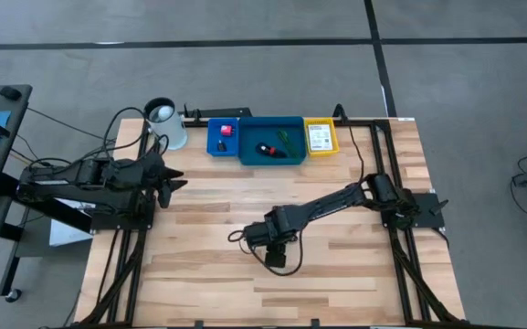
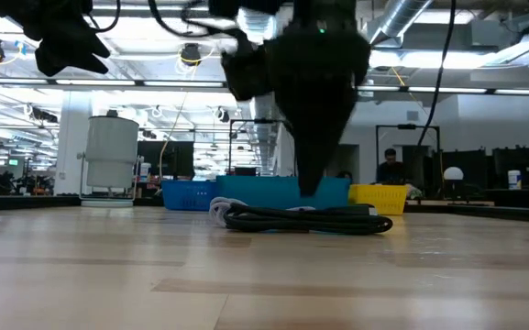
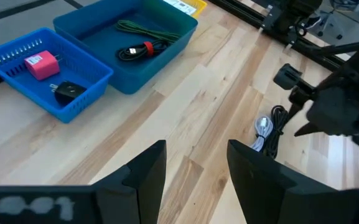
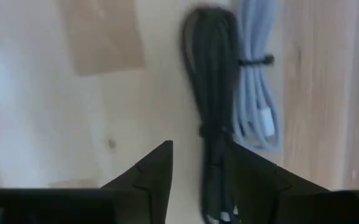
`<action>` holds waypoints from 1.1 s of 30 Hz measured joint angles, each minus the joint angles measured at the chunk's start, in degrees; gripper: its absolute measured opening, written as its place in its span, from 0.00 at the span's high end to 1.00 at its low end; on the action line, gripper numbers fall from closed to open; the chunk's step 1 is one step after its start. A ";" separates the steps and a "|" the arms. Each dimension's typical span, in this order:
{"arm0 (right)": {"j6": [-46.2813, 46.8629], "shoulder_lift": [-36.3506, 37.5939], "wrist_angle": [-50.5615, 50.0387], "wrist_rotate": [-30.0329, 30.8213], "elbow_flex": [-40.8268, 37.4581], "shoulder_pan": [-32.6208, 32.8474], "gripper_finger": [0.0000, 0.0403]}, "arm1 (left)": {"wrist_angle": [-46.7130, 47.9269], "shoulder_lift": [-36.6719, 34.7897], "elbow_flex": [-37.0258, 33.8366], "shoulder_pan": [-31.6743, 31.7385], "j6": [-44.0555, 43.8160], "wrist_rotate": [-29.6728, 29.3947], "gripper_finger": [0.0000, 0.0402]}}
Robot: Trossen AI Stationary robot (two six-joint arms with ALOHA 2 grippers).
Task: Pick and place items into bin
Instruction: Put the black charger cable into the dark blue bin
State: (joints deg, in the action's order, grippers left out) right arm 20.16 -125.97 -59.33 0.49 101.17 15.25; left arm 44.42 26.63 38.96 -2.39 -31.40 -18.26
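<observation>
Near the table's middle lies a coiled black cable bundle [image 4: 209, 118] with a tied pale silvery cable [image 4: 257, 81] beside it. My right gripper [image 4: 198, 152] hangs open just above them, pointing down, its fingers on either side of the black bundle's end; in the low view its tips [image 2: 310, 188] stand clear of the bundle [image 2: 305, 220]. My left gripper [image 3: 195, 168] waits open and raised at the table's left [image 1: 167, 178]. At the far edge, the large blue bin [image 1: 256, 132] holds a black-red cable bundle [image 3: 139, 51] and green ties [image 3: 145, 28].
A small blue basket [image 1: 212, 146] left of the bin holds a pink-red cube [image 3: 41, 65] and a black block [image 3: 67, 92]. A yellow tray [image 1: 321, 149] with a white card stands to its right. A white cup [image 1: 164, 119] stands at the far left corner.
</observation>
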 joint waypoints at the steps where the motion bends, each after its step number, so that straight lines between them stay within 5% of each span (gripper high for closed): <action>1: 0.06 -0.02 -0.12 0.44 -0.62 -0.14 0.65 | 0.00 0.00 0.00 0.00 0.00 0.00 0.60; 11: -1.02 -1.26 2.67 0.90 -2.16 -1.17 0.58 | 0.11 -0.02 0.00 0.00 0.00 0.00 0.60; 17: -3.91 -4.76 4.92 -5.78 -1.77 -0.56 0.61 | 0.42 -0.02 0.00 0.00 0.14 -0.01 0.60; 33: -0.02 -2.86 4.35 -5.99 -2.11 -0.28 0.88 | 1.60 -0.02 0.00 0.00 0.31 -0.72 0.60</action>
State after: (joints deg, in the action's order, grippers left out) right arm 20.15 -128.84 -54.98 -5.49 99.05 14.97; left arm 46.02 26.61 38.96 -2.39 -31.09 -18.98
